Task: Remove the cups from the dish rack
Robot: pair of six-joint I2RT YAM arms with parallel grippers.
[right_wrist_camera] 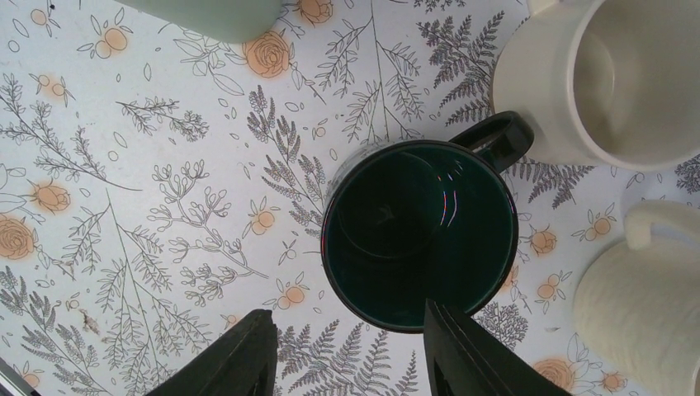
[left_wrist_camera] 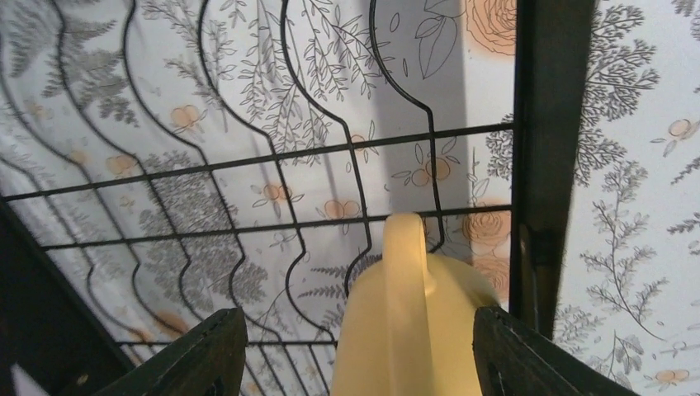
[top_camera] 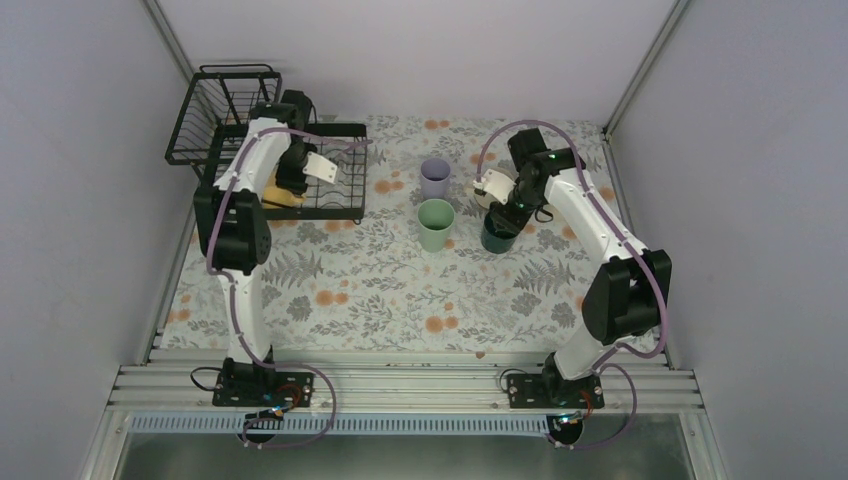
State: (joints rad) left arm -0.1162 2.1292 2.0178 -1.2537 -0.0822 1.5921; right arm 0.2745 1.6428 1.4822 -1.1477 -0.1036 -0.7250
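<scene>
The black wire dish rack point(top_camera: 262, 150) stands at the far left. A yellow mug point(top_camera: 283, 198) lies in its flat tray. In the left wrist view the yellow mug point(left_wrist_camera: 413, 322) sits handle-up between the wide-open jaws of my left gripper point(left_wrist_camera: 359, 346), apart from both fingers. A lavender cup point(top_camera: 435, 178), a mint-green cup point(top_camera: 436, 225) and a dark teal mug point(top_camera: 497, 236) stand on the table. My right gripper point(right_wrist_camera: 347, 318) is open and empty just above the near rim of the teal mug point(right_wrist_camera: 421, 235). Two cream mugs point(right_wrist_camera: 627, 74) point(right_wrist_camera: 644, 297) stand beside it.
The rack's raised basket tier point(top_camera: 222, 110) is at the far left corner. The rack's thick side bar point(left_wrist_camera: 549, 124) runs close by the yellow mug on its right. The floral table cover point(top_camera: 380, 290) lies under everything. Grey walls enclose the table on three sides.
</scene>
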